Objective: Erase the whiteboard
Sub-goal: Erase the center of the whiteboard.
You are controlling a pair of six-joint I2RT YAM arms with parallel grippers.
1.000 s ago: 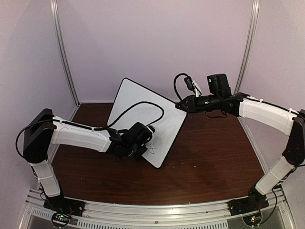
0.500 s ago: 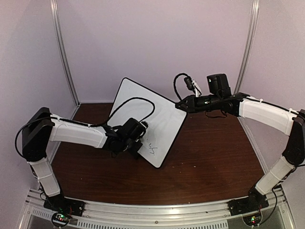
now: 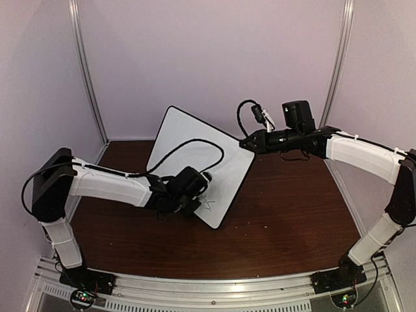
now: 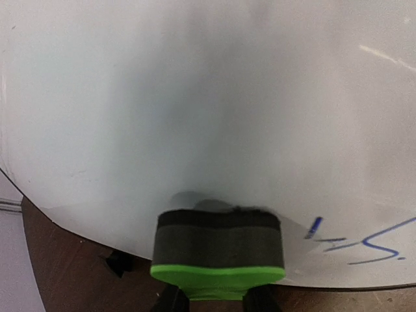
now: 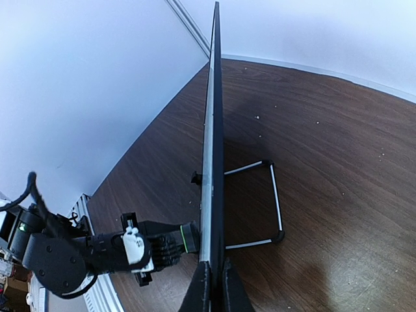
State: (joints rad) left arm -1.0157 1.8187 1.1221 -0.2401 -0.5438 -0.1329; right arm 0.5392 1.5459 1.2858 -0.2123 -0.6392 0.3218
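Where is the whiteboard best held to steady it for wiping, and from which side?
Pinch the whiteboard by its thin framed edge at the right corner, coming edge-on from the right, as the right pincer does. It is thin, leans on a wire stand, and its face is left free for the eraser.

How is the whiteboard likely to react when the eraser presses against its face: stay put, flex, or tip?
The whiteboard looks stiff: edge-on, it runs straight. Standing near upright on a thin wire stand, it would probably tip or slide backward if pushed alone. The right gripper clamped on its edge should largely steady it against the eraser.
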